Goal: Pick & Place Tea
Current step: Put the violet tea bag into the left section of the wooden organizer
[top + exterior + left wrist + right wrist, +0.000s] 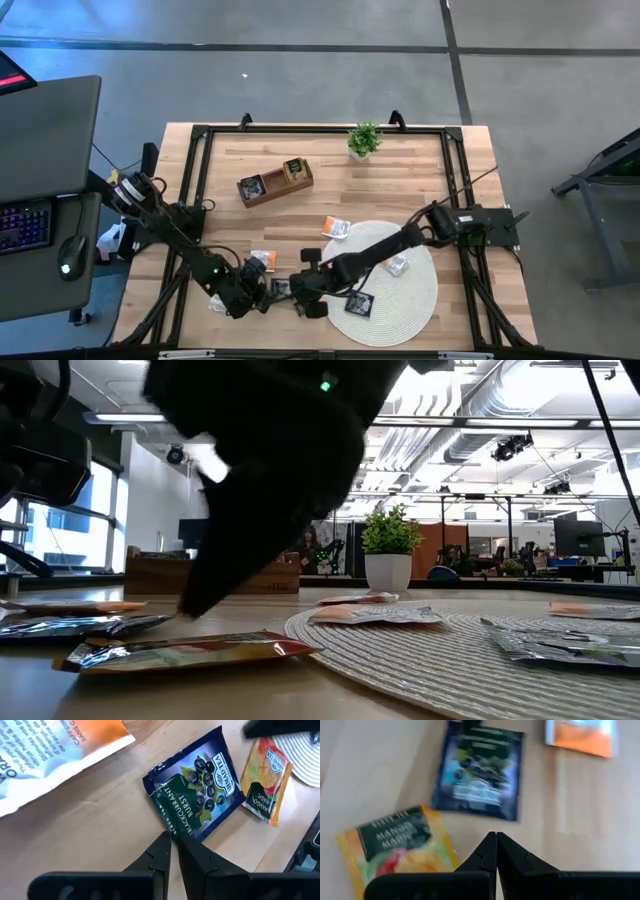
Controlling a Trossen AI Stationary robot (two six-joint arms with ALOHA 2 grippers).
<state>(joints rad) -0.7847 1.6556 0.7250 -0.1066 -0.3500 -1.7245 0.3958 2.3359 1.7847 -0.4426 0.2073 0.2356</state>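
Fingers nipping a sachet edge.
Left gripper (172, 842) is pinching the near edge of the blackcurrant sachet (200, 787), probably to lift it; the mango sachet (265, 780) is lying just beyond. Right gripper (496, 851) is hovering, fingers pressed together, short of both sachets.

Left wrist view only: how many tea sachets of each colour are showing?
White-and-orange sachet: 1
Dark blue blackcurrant sachet: 1
Yellow mango sachet: 1
Total: 3
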